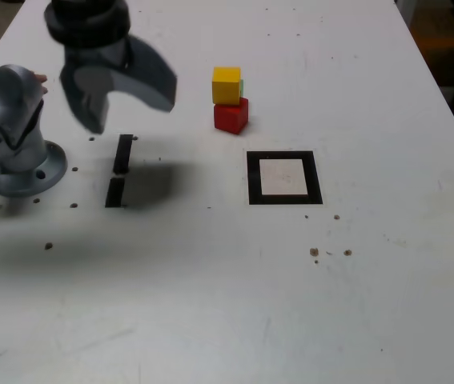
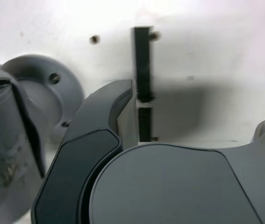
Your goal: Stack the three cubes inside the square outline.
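The yellow cube (image 1: 227, 85) sits on top of the red cube (image 1: 231, 116) at the table's middle back. A thin green sliver (image 1: 242, 86) peeks out behind the yellow one, likely the green cube, mostly hidden. The square outline (image 1: 252, 178), black tape around a white inside, lies empty just in front of this stack. My gripper (image 1: 130, 108) hangs open and empty above the table, well off to the exterior view's left of the cubes. In the wrist view the gripper (image 2: 193, 116) shows its spread dark fingers (image 2: 106, 109) with nothing between them; no cube appears there.
Two short black tape strips (image 1: 119, 170) lie under the gripper and also show in the wrist view as tape strips (image 2: 142, 70). The arm's grey base (image 1: 10, 164) stands at the exterior view's left edge. Small dark specks (image 1: 315, 252) dot the white table (image 1: 235, 304).
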Tool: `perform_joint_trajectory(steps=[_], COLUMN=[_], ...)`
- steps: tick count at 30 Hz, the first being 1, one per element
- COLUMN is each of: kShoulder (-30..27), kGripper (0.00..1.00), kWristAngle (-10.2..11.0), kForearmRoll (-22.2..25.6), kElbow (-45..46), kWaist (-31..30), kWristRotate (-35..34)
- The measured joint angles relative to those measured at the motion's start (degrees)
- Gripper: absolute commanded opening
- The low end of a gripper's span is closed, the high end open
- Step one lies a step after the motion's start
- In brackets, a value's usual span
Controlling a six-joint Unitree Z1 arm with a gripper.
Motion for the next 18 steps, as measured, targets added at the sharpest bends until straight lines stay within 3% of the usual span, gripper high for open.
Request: perform_joint_trajectory(steps=[5, 12, 14, 18], kShoulder=[8.9, 17.9, 22.8, 25.7], kGripper=[0.97, 0.95, 0.93, 0.88], kWristAngle=[3.1, 5.3, 7.2, 7.9], kForearmRoll=[11.6, 12.3, 12.5, 13.0], kElbow=[-12.9, -26.4, -31.8, -39.8], kWaist=[3.5, 10.8, 14.2, 15.1], kWristRotate=[6.6, 14.4, 17.1, 17.2])
